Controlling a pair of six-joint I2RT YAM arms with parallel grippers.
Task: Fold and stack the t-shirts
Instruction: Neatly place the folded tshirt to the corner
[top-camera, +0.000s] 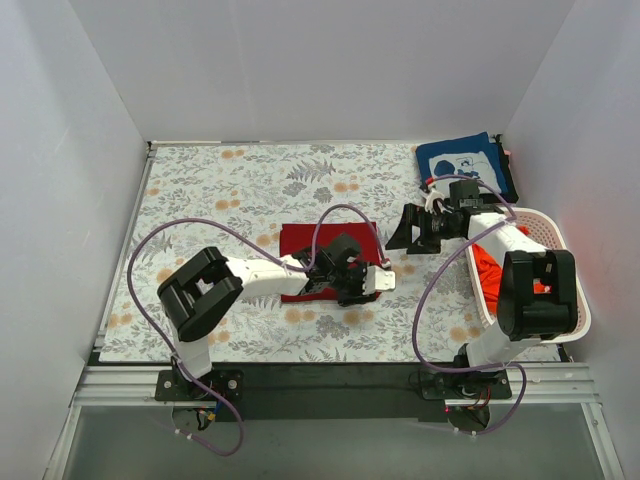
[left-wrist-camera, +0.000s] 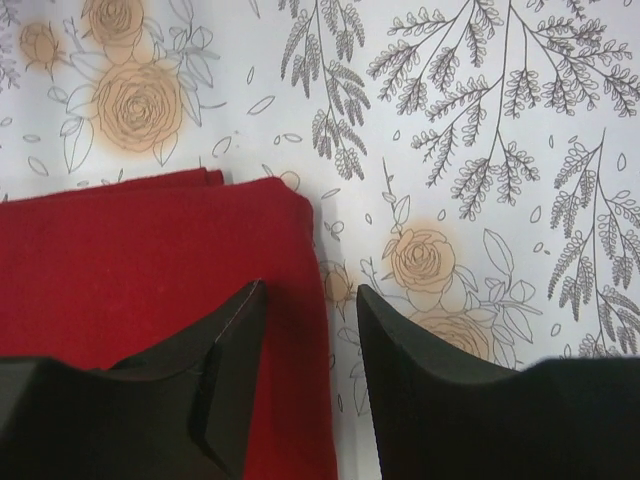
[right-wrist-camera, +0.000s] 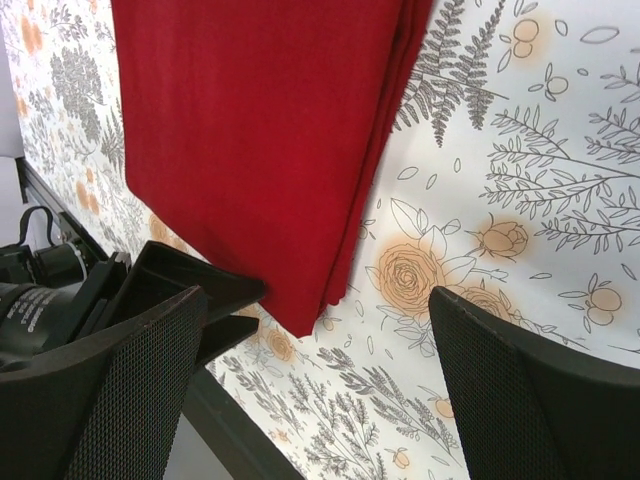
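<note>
A folded dark red t-shirt (top-camera: 305, 245) (left-wrist-camera: 150, 270) (right-wrist-camera: 260, 130) lies flat in the middle of the table. My left gripper (top-camera: 357, 285) (left-wrist-camera: 311, 288) is low over its front edge, one finger above the red cloth and the other above the floral cloth. Its jaws stand partly apart with the shirt's edge in the gap, and nothing is clamped. My right gripper (top-camera: 412, 235) (right-wrist-camera: 316, 295) hovers wide open to the right of the shirt, holding nothing. A folded navy t-shirt (top-camera: 465, 160) with white print lies at the back right. An orange-red t-shirt (top-camera: 488, 265) sits crumpled in the basket.
A white perforated basket (top-camera: 560, 245) stands at the right edge, beside the right arm. The floral table cloth (top-camera: 220, 190) covers the table, with white walls on three sides. The table's dark front edge (right-wrist-camera: 230, 430) shows in the right wrist view.
</note>
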